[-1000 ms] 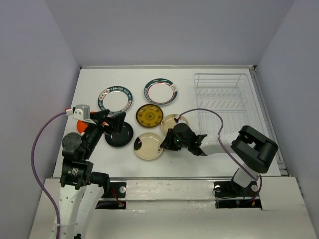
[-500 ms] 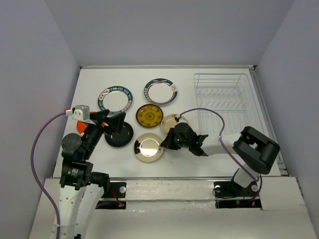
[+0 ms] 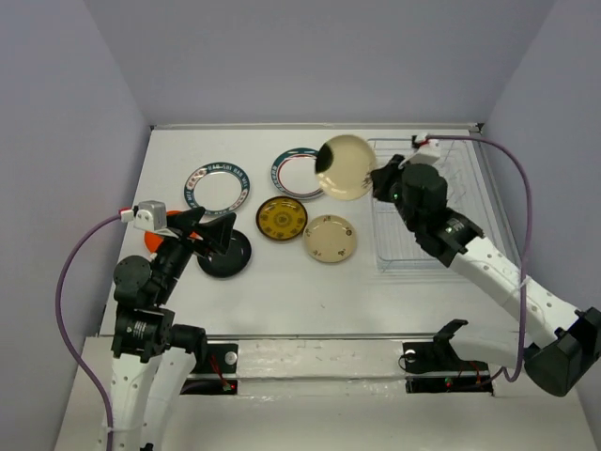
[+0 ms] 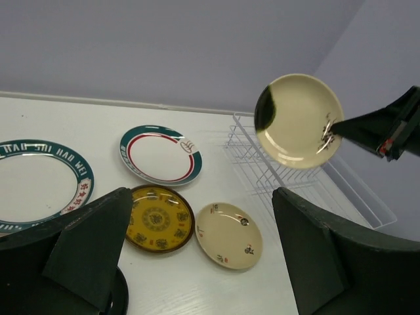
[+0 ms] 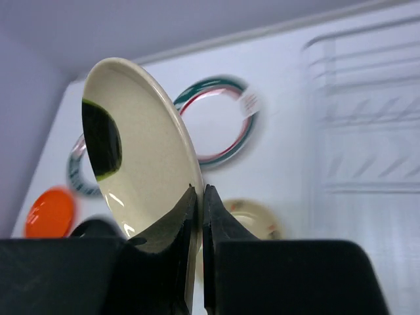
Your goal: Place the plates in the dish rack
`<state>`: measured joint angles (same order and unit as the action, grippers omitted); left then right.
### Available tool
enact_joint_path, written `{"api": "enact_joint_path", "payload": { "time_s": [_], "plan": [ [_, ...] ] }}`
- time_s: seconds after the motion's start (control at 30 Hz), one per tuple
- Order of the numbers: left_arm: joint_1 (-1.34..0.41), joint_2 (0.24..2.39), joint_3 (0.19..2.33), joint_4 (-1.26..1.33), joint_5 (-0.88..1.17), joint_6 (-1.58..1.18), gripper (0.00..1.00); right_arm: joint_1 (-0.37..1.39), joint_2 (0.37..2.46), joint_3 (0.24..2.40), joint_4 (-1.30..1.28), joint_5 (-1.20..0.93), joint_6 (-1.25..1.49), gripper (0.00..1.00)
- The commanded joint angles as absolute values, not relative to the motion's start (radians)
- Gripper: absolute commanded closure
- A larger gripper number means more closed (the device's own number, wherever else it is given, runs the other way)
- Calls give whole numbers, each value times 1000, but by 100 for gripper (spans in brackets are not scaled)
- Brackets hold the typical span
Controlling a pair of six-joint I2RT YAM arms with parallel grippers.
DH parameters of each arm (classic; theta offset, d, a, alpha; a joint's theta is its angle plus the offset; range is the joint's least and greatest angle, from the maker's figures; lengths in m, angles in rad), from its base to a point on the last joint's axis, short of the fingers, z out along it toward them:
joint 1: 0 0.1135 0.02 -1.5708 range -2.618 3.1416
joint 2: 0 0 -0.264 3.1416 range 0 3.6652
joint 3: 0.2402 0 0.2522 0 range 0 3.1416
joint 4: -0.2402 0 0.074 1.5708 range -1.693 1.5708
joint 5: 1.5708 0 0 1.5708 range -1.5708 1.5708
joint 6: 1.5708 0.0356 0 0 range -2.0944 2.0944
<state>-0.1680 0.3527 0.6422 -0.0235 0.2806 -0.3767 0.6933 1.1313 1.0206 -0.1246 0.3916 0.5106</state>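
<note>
My right gripper (image 3: 376,180) is shut on the rim of a cream plate (image 3: 345,167) and holds it on edge in the air, just left of the wire dish rack (image 3: 420,202); it also shows in the right wrist view (image 5: 141,151). On the table lie a second cream plate (image 3: 330,238), a mustard-brown plate (image 3: 281,219), two white patterned-rim plates (image 3: 218,188) (image 3: 302,173), a black plate (image 3: 225,256) and an orange plate (image 3: 155,240), mostly hidden. My left gripper (image 3: 208,227) is open and empty above the black plate.
The rack stands at the back right, holding no plates, near the right wall. A purple cable (image 3: 507,188) arcs over the rack's right side. Grey walls enclose the table on three sides.
My right gripper has lifted a cream plate from the table's front middle and carried it up and back toward the rack's left end. The left arm has not moved.
</note>
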Motion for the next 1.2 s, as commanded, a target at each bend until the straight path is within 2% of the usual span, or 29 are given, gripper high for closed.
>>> {"api": "enact_joint_path", "payload": {
  "time_s": [0.0,0.13,0.5,1.17],
  "plan": [
    [-172,334,663,40,301,-384,1,525,1135,1156,-265,685,269,93],
    [-178,331,663,40,304,-383,1,456,1256,1273,-288,843,132,93],
    [-184,336,661,43,301,-380,1,446,1506,1428,-316,920,-64,93],
    [-184,347,661,44,301,-382,1,446,1706,1451,-374,861,32,93]
  ]
}}
